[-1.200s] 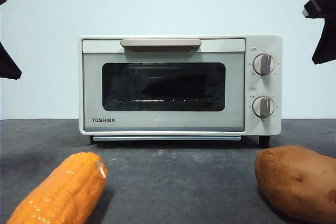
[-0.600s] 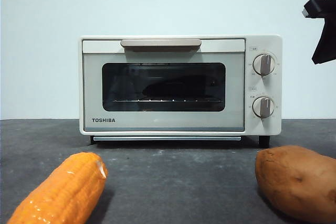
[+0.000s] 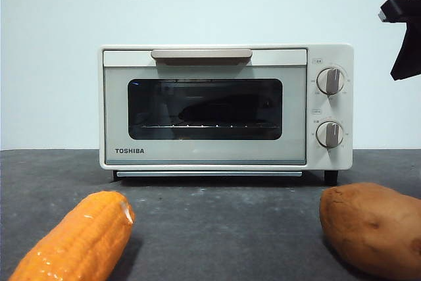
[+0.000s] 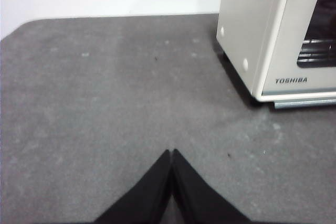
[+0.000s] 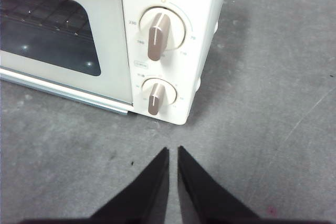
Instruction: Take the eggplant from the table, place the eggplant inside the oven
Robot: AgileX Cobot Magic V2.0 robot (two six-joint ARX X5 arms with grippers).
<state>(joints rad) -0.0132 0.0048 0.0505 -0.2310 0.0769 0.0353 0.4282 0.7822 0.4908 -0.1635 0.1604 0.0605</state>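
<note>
Matte black, pointed, wedge-shaped jaws on both the left tool (image 4: pixel 171 153) and right tool (image 5: pixel 173 149).

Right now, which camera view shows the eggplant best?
The front view: a dark elongated shape, apparently the eggplant, lies on the rack behind the closed glass door of the oven. The left wrist view catches only the window's edge and the right wrist view an oblique, dark stretch of window; neither shows it.

I see even, bright lighting; the oven (image 3: pixel 225 106) casts a soft shadow on the table (image 3: pixel 217 228), its glass shows faint glare, and nearby foreground vegetables look slightly soft.
</note>
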